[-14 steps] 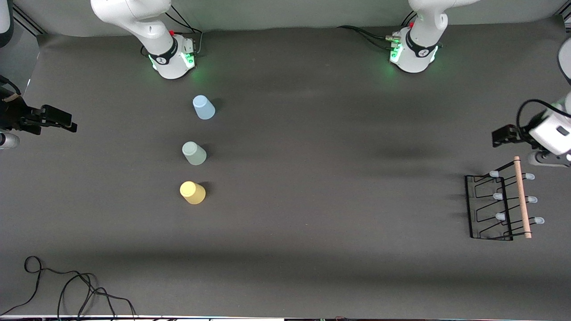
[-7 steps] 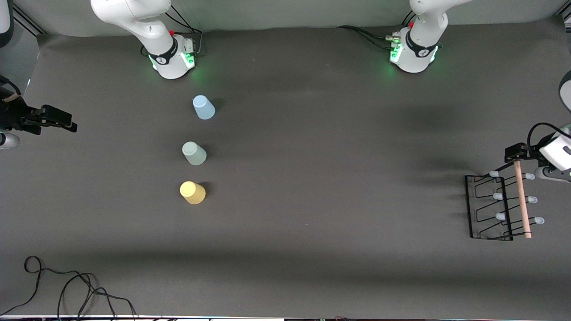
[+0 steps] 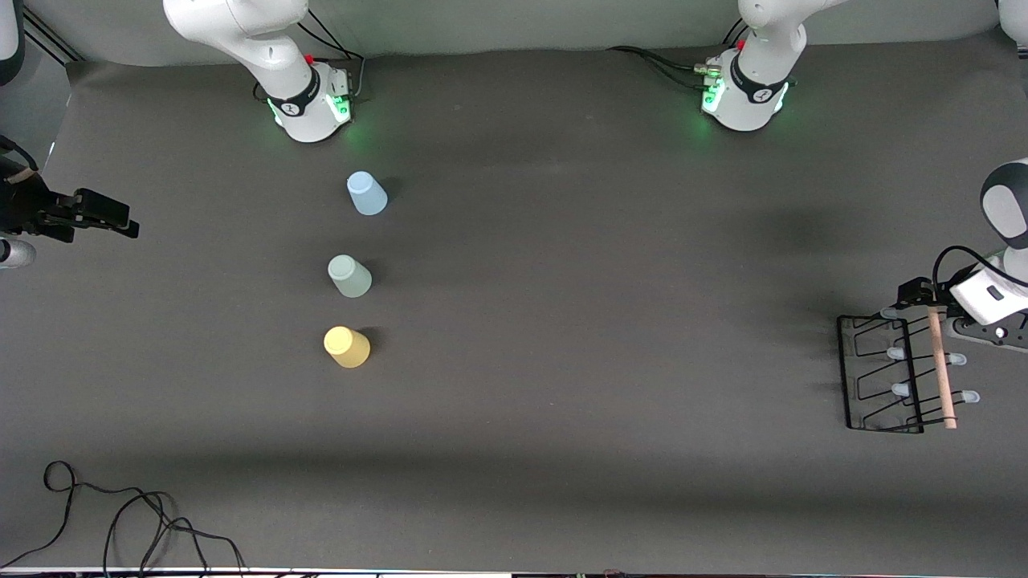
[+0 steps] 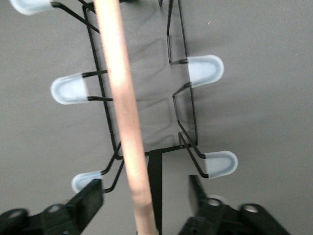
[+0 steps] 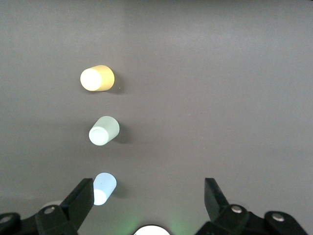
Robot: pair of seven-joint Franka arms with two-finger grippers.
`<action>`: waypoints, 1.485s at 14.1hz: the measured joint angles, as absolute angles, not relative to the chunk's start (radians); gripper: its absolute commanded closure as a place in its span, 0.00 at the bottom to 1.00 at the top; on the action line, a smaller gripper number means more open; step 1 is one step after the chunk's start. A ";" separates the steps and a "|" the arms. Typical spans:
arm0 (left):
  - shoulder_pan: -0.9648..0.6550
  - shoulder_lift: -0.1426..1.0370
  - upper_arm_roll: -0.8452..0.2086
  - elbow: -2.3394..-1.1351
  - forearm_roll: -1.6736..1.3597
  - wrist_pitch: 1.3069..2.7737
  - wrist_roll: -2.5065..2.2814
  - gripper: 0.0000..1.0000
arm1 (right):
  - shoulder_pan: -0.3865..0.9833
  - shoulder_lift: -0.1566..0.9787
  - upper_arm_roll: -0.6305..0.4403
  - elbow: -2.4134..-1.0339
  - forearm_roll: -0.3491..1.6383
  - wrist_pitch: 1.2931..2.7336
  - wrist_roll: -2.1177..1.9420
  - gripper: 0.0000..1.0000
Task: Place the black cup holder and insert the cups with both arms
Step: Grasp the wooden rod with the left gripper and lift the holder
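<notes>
The black cup holder (image 3: pixel 882 371) rests on the table at the left arm's end, its wooden rod (image 3: pixel 940 365) on top. My left gripper (image 3: pixel 923 299) is open and low over the rod's end nearest the arm bases. In the left wrist view my left gripper (image 4: pixel 144 196) has the rod (image 4: pixel 120 98) between its spread fingers (image 4: pixel 88 199). The light blue cup (image 3: pixel 366 195), pale green cup (image 3: pixel 349 277) and yellow cup (image 3: pixel 347 348) stand in a row, narrow end up. My right gripper (image 3: pixel 124 221) waits open at the right arm's end. In the right wrist view (image 5: pixel 146 196) it is empty.
A loose black cable (image 3: pixel 120 522) lies at the table's edge nearest the front camera, toward the right arm's end. The right wrist view shows the yellow cup (image 5: pixel 97 78), green cup (image 5: pixel 104 130) and blue cup (image 5: pixel 104 188) well apart from each other.
My left gripper has moved from above the table beside the holder down to the rod's end and now straddles it. The right arm and cups have not moved.
</notes>
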State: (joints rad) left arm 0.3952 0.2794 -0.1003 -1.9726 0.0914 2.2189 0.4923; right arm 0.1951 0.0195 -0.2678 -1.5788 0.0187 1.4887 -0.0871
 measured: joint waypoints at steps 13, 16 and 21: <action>0.371 0.237 -0.129 -1.832 0.086 1.960 0.391 1.00 | 0.195 0.020 -0.268 -1.579 0.019 1.488 -0.087 0.00; 0.281 0.214 -0.138 -1.829 0.064 1.950 0.216 1.00 | 0.193 0.020 -0.268 -1.579 0.019 1.488 -0.087 0.00; 0.207 0.124 -0.153 -1.799 -0.087 1.874 0.035 1.00 | 0.191 0.019 -0.269 -1.579 0.019 1.488 -0.087 0.00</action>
State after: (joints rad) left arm 0.2074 0.1240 -0.1535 -1.7993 -0.0865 1.8743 0.0350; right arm 0.1908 0.0195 -0.2687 -1.5787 0.0187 1.4880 -0.0871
